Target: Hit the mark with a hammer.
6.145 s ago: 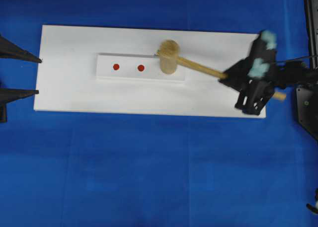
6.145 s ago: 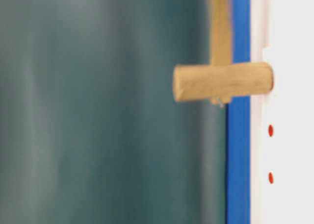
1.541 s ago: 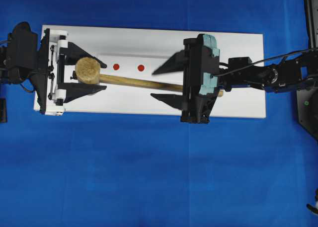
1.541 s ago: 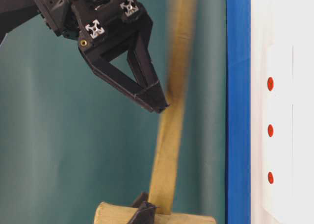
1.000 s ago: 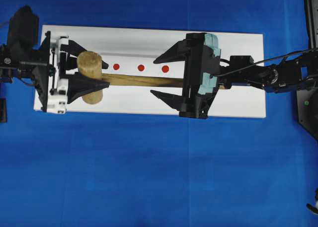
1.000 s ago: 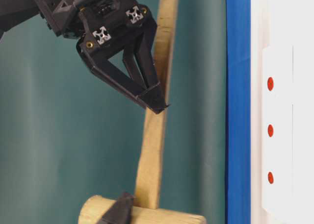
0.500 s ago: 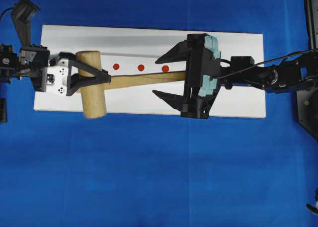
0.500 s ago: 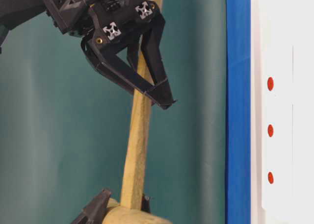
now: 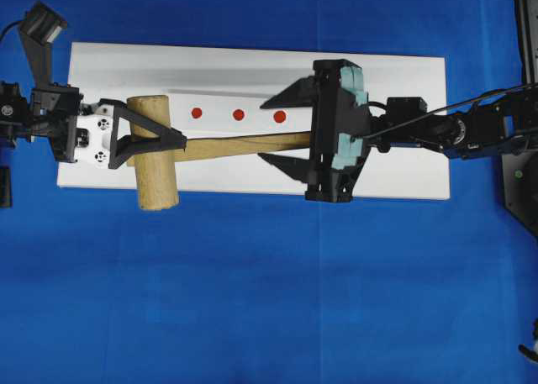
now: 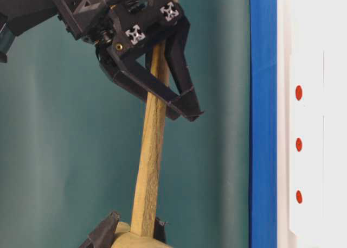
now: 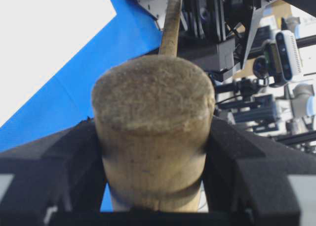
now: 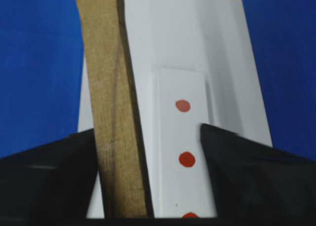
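Our left end effector (image 9: 172,139) has rolled the hammer (image 9: 154,153), gripping its head above the white board (image 9: 403,81); our right end effector (image 9: 271,130) is open around the handle, not yet clamped, so a handover looks underway.

so there's a blue cloth (image 9: 252,300) covering the whole table, and a big white rectangular board (image 9: 395,178) lying flat on it. in the table-level view the backdrop is a plain teal-green wall (image 10: 54,166), kinda blurry. left wrist view shows some cluttered equipment (image 11: 281,58) off in the background, can't really tell what it is
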Controlling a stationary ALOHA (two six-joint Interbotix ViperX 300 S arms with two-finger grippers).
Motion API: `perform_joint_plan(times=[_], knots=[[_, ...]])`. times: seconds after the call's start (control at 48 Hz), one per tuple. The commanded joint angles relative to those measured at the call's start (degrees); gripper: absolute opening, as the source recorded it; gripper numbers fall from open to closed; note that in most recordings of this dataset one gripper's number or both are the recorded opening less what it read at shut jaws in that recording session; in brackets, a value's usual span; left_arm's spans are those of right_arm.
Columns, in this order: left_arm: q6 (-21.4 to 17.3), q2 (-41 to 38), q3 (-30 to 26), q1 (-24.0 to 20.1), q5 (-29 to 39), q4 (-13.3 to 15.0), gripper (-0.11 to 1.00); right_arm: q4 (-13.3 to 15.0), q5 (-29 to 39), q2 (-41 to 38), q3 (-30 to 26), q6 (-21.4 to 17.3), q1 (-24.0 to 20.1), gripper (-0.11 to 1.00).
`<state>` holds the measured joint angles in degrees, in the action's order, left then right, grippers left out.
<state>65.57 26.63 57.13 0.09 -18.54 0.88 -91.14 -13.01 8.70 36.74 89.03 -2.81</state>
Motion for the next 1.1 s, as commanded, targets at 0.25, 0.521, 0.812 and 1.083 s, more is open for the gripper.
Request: perform_joint_plan(times=[0.25,0.521,0.812,1.083], knots=[[0.00,1.14,-1.32,-0.35,2.11,-0.18,0.45,0.09,1.85,0.26,-1.05,1.76,-0.44,0.07],[-0.35,1.14,-1.32,-0.53,3.25,-0.18,0.45,-0.09,1.85,0.26,-1.14,1.58,-0.44,0.07],[-0.88,1.49,-1.14,-0.88,5.01,-0.18,0.87,-1.85,1.93,0.44,-0.88,1.23,-0.44,0.07],[-0.44,6.42,1.85,-2.29,7.91,-0.18,0.85,-4.22,2.11,2.90,1.49,1.23,-0.44,0.07]])
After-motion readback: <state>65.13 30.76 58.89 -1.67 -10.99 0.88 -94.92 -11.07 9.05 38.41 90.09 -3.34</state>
